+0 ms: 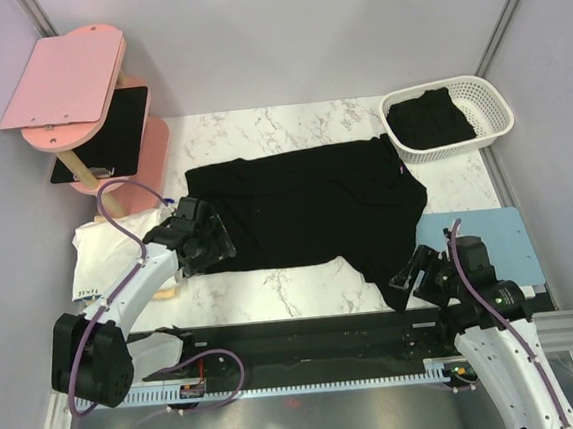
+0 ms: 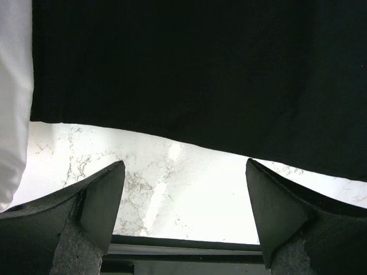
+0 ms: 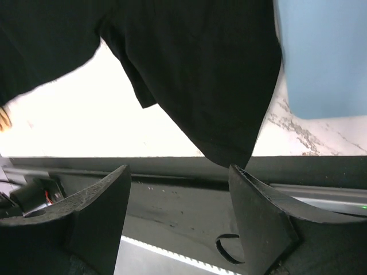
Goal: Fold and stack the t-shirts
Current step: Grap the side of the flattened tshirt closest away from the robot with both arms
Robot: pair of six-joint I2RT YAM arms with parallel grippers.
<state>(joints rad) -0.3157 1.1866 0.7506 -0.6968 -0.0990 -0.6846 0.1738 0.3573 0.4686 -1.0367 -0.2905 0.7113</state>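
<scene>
free: strip of marble table (image 1: 273, 291) near, between t-shirt (image 1: 306, 208) hem and rail (image 1: 307, 338); narrow strip far of t-shirt | blocked left: white cloth (image 1: 104, 251), pink stand (image 1: 65, 88) behind it | blocked right: basket (image 1: 493, 106) far corner; blue mat (image 1: 505, 241) flat, near

- Spread t-shirt (image 1: 306, 208) lies mid-frame on the table (image 1: 259, 132).
- Basket (image 1: 451, 149), upper right, holds a second t-shirt (image 1: 429, 120).
- Mat (image 1: 495, 241) lies lower right, just beside the spread t-shirt.

Spread black short-sleeved t-shirt (image 1: 306, 208) of soft matt cloth; white marble-veined tabletop (image 1: 273, 288) smooth, glossy; white latticed basket (image 1: 489, 99) plastic; pale blue rectangular mat (image 1: 514, 235) matt.
</scene>
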